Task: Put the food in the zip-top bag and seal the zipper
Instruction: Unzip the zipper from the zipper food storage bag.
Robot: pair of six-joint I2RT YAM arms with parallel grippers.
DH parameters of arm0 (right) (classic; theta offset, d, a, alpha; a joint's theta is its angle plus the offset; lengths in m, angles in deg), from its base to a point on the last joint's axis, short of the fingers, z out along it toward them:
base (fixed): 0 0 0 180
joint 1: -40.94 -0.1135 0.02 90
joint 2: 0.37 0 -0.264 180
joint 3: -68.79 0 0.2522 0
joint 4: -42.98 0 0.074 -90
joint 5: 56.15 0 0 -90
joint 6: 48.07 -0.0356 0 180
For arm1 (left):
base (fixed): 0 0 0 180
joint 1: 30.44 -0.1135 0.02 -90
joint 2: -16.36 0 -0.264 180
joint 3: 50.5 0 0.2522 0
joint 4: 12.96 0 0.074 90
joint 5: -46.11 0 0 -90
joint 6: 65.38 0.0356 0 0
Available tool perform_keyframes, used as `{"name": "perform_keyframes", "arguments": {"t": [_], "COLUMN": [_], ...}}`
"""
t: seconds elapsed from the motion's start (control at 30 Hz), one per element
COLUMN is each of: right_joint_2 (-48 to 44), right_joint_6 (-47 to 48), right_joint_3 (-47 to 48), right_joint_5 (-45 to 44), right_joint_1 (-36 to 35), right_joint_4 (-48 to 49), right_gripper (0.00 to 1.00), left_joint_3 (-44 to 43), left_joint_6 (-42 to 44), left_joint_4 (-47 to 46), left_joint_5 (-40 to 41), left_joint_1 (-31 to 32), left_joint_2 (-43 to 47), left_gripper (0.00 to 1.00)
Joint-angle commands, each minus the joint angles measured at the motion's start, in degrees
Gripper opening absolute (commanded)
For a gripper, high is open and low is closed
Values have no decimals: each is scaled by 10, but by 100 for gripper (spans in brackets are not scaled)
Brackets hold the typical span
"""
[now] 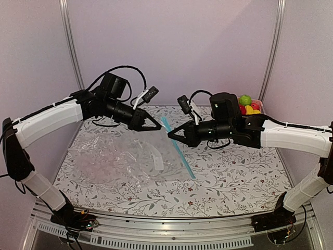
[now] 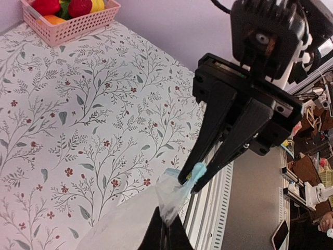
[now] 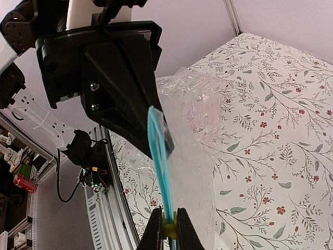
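Observation:
The clear zip-top bag (image 1: 117,156) lies crumpled on the flowered table, with its mouth end lifted between my two grippers. The blue-teal zipper (image 1: 180,155) runs from that lifted corner down toward the front. My left gripper (image 1: 156,127) is shut on the bag's corner (image 2: 171,195), and its own fingertips (image 2: 167,232) show at the frame's bottom edge. My right gripper (image 1: 170,134) is shut on the zipper strip (image 3: 158,156), pinching it at the bottom of its own view (image 3: 167,229). The two grippers almost touch tip to tip. The food (image 1: 245,99) sits in a pink basket.
The pink lattice basket (image 2: 78,26) with red, yellow and green food (image 2: 78,6) stands at the back right corner, behind my right arm. The table's metal front rail (image 2: 213,208) is close below the grippers in the left wrist view. Walls close in the back and sides.

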Motion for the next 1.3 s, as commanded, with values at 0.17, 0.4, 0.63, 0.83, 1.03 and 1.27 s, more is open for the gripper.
{"name": "perform_keyframes", "arguments": {"t": [0.17, 0.4, 0.63, 0.83, 1.03, 1.27], "right_joint_2": [10, 6, -1, -3, -11, -23], "right_joint_6": [0, 3, 4, 3, 3, 5], "right_joint_3": [-11, -17, -27, -28, -34, -46], "right_joint_5": [-13, -22, -31, -35, -45, -54], "right_joint_1": [-1, 0, -1, -1, 0, 0], "right_joint_4": [-66, -68, -70, -71, -78, -95], "right_gripper": [0, 0, 0, 0, 0, 0], "left_joint_3": [4, 7, 10, 11, 13, 16], "left_joint_6": [-24, -33, -42, -43, -53, -59], "left_joint_4": [-46, -57, -65, -65, -71, -76], "left_joint_5": [6, 9, 8, 18, 21, 23], "left_joint_1": [-49, -64, -80, -91, -111, -130], "left_joint_2": [28, 32, 36, 39, 42, 43], "left_gripper": [0, 0, 0, 0, 0, 0]}}
